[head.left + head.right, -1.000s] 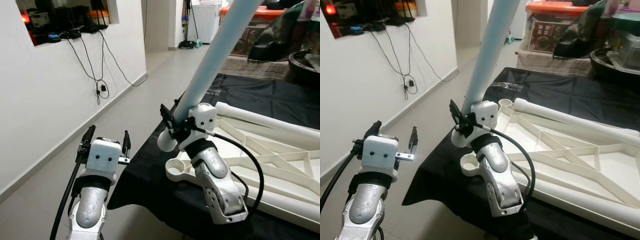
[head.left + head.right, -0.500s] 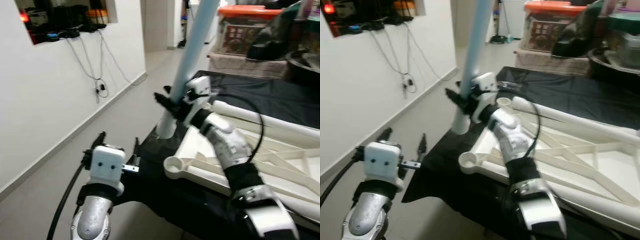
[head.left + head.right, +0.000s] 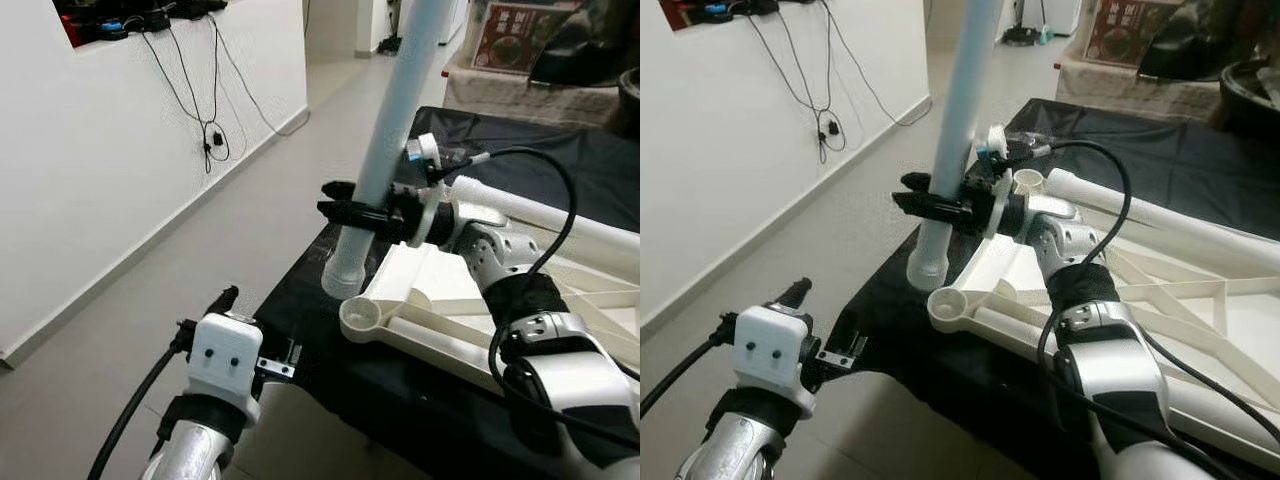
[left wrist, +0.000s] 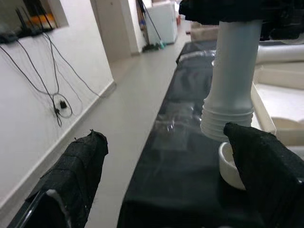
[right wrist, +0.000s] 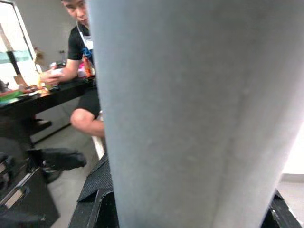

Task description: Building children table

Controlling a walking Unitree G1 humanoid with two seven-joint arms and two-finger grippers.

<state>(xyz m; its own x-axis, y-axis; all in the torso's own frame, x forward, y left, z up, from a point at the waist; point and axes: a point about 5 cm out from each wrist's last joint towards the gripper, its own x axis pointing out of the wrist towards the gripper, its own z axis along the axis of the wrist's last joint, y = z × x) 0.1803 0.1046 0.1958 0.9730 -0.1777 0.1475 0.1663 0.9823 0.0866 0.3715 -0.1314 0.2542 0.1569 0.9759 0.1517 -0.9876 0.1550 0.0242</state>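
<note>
A long pale blue table leg (image 3: 390, 140) stands nearly upright, and my right gripper (image 3: 362, 214) is shut on it near its lower part. Its ridged lower end (image 4: 227, 118) hangs just above the black cloth, close beside the round corner socket (image 3: 366, 320) of the white table frame (image 3: 560, 330), which lies upside down. In the right wrist view the leg (image 5: 190, 118) sits right against the camera. My left gripper (image 3: 262, 322) is low at the table's near-left corner, open and holding nothing, its black fingers (image 4: 71, 180) spread wide toward the leg end.
A black cloth (image 3: 560, 160) covers the low table. The floor (image 3: 220, 230) runs along a white wall (image 3: 90, 160) with hanging cables (image 3: 212, 140) on the left. Boxes (image 3: 520, 40) stand at the back. A person (image 5: 80, 95) sits at a dark table.
My right arm has swung round, turning its gripper, and brought the leg more upright, its lower end down near the corner socket. The head camera has tilted down, and the left gripper sits lower in view.
</note>
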